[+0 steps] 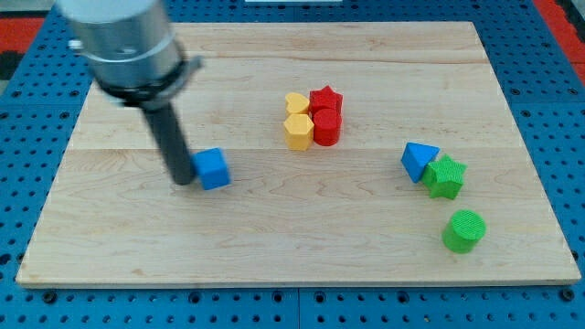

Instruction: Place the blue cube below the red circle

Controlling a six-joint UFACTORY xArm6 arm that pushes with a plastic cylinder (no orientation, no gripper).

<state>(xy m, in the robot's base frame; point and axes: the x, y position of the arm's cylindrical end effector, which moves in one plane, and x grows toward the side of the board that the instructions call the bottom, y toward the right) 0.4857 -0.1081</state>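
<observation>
The blue cube (pixel 212 169) lies on the wooden board (pixel 302 247), left of centre. My tip (pixel 184 180) rests on the board right against the cube's left side. The red circle (pixel 326 127) sits near the board's centre, in a tight cluster with a red star (pixel 325 99) above it, a yellow heart (pixel 296 102) and a yellow hexagon (pixel 298 132) on its left. The blue cube is well to the left of and slightly lower than the red circle.
A blue triangle (pixel 419 160) and a green star (pixel 445 176) touch each other at the view's right. A green circle (pixel 463 230) lies below them. The board sits on a blue pegboard (pixel 292 311).
</observation>
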